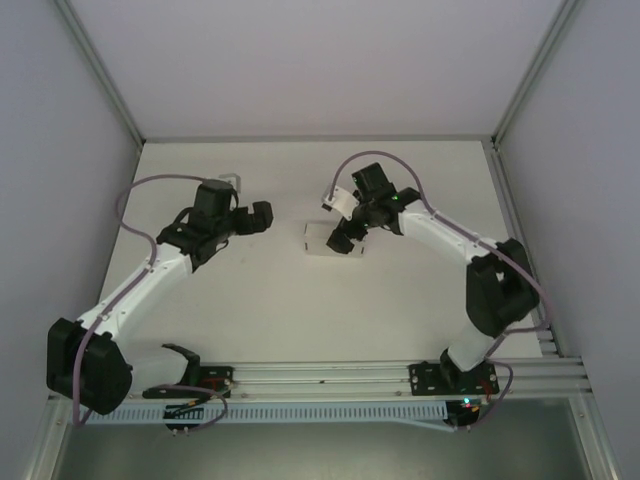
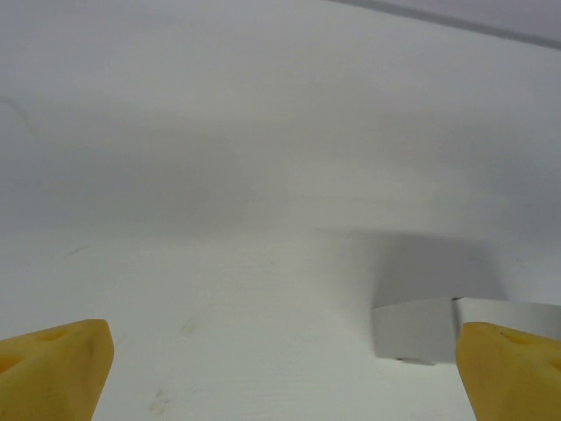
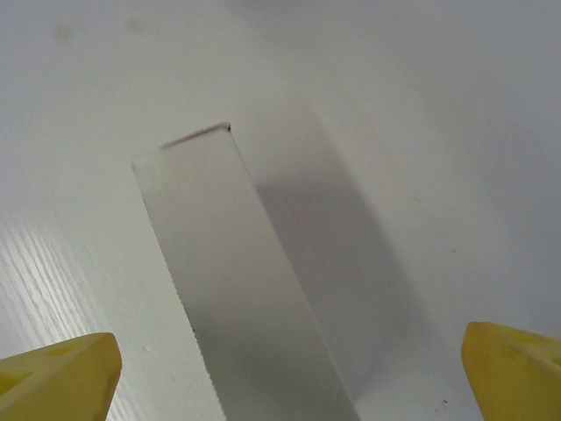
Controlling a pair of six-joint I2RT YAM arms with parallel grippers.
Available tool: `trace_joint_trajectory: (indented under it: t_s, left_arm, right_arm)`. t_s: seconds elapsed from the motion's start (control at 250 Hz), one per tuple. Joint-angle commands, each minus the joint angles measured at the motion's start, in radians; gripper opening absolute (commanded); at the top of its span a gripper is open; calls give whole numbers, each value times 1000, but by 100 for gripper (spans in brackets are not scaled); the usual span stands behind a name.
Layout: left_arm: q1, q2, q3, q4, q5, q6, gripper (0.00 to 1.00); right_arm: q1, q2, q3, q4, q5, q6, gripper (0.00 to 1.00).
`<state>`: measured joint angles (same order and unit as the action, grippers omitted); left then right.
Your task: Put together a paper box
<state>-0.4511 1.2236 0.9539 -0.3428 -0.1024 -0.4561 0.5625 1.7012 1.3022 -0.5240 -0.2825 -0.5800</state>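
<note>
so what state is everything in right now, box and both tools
paper box: folded up into a low box, sitting on the table, nothing gripping it
left tool: open, empty, beside the box
right tool: open, fingers wide either side of one box wall, not touching it

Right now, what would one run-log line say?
left gripper: open, empty | right gripper: open over paper box | paper box: resting on table
</note>
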Motion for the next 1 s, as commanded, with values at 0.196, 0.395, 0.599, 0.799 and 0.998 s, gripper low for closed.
trace_joint_trajectory:
  t_s: [0.196,0.395,0.599,0.799,0.998]
  left_arm:
    - [6,-2,-40,-51,-65,12,100]
    - [5,-30,-46,-44,-66,20,100]
    - [3,-43,-55,-55,-90,17,100]
    - [9,-77,-87,-51,-117,17,100]
    - [12,-99,-101,-51,-121,14,100]
  right_arm:
    - [3,265,274,-329,62,-195,73]
    - [71,191,195,-206,229,-191,40]
    - [195,128,41,3,619,-286,31]
    - [277,63,-221,393,813,-510,32]
    - [289,-77,-371,451,676,-443,52]
